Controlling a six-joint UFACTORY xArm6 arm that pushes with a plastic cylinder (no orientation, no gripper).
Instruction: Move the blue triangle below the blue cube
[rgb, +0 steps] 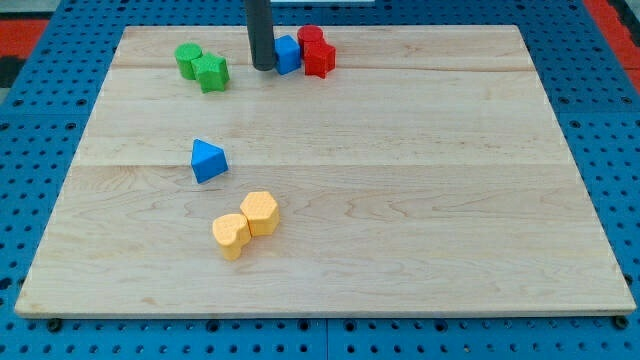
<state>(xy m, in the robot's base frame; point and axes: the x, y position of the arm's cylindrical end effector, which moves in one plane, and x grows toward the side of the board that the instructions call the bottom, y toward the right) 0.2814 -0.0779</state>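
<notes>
Tip (264, 68): lower end of dark rod, set down near the view's top edge of the board, just at the left side of the blue cube, touching or nearly so; contact not certain.
Hand state: none to tell, only a plain rod, with no jaws to open or close.
Blue cube (288, 54): near the view's top, right of the tip, pressed against the red blocks.
Red blocks (317, 52): two, close together, just right of the blue cube; exact shapes unclear.
Blue triangle (207, 160): left of the board's middle, well below and left of the blue cube, apart from every other block.
Green blocks (202, 67): a pair, touching, at the view's upper left, left of the tip.
Yellow blocks (246, 224): a pair, touching, below the blue triangle and slightly right.
Board (420, 200): pale wood, lying on a blue perforated surface (40, 130).
</notes>
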